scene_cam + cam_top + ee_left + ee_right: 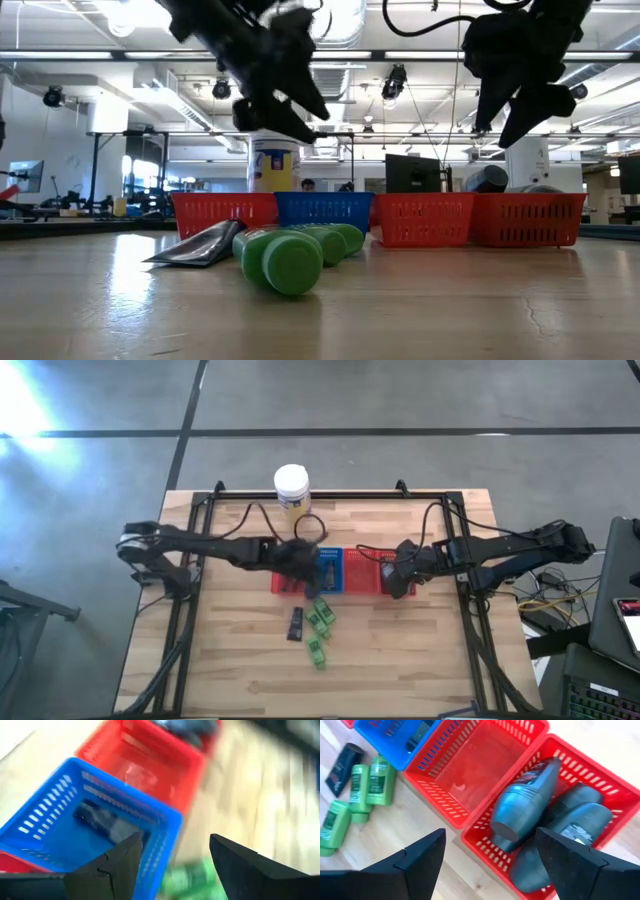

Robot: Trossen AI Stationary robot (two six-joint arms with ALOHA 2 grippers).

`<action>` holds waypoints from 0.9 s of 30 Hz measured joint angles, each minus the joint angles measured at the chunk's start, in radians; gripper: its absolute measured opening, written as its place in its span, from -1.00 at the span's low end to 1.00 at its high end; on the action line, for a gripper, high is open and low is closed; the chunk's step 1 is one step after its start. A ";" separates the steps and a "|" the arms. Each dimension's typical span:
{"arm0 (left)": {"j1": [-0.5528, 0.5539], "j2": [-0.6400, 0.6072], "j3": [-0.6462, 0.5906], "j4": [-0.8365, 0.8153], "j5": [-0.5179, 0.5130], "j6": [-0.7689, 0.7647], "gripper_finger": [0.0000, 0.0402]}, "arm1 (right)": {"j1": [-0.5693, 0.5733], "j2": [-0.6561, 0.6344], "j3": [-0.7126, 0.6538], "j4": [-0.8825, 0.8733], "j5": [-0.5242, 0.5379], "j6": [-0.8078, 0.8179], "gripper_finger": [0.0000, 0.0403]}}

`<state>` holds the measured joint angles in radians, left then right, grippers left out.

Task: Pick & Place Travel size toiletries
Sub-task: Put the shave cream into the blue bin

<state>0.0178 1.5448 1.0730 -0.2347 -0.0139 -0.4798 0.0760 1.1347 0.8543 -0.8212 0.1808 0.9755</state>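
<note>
high view: four small mesh baskets stand in a row at the middle of the frame on the wooden table [220, 650], running red, blue, red, red from left to right. the left gripper [303, 563] hangs over the seam between the leftmost red basket [283, 581] and the blue basket [329, 570]. the right gripper [392, 576] hangs over the rightmost red basket [580, 780]. a white jar with a yellow label [292, 488] stands above the row, at the table's far edge.

left wrist view: the left gripper's fingers [120, 865] stand well apart with nothing between them, above the blue basket's near corner. a dark flat piece [97, 820] lies inside that basket, though blur hides just what it is.

right wrist view: the right gripper's two fingers [422, 852] are spread wide and empty. three grey bottles [525, 805] lie side by side in the rightmost red basket, at the right of the frame. the red basket next to it [480, 765] looks bare inside. at the left of the frame three green tubes [370, 782] and a dark navy tube [342, 762] lie loose on the wood.

low view: the green tubes lie at lower centre in front of the baskets, with a flat dark sachet [200, 245] touching their left side.
</note>
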 joint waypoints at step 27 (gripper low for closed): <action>-0.244 -0.054 -0.075 -0.464 -0.117 -0.144 0.19 | 0.086 0.264 0.097 0.212 -0.103 0.282 0.42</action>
<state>-0.2261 1.4906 0.9977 -0.6982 -0.1311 -0.6236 0.1618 1.3989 0.9517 -0.6091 0.0776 1.2572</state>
